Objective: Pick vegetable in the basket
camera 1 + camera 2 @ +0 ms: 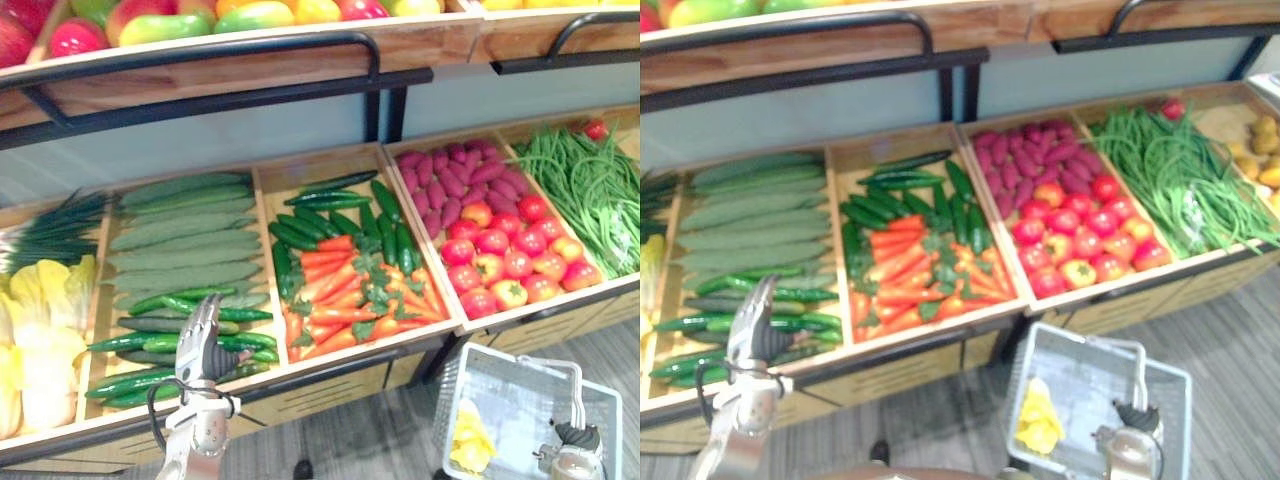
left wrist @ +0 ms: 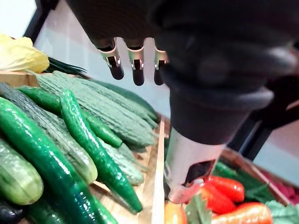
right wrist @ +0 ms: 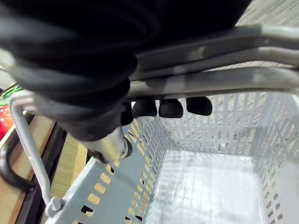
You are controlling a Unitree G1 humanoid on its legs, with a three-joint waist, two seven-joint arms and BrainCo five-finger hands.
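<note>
Left hand [image 1: 200, 338] hovers open over the cucumbers [image 1: 118, 343] in their crate [image 1: 259, 215], right hand [image 1: 580, 438] curled round the basket [image 1: 520, 385] handle, so drop squarely, wrap one cucumber mid-length; whether it's touching is hard to judge.

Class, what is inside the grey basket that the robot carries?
One yellow leafy item lies in the basket. The right hand, curled round the handle, hides the part beneath it.
</note>
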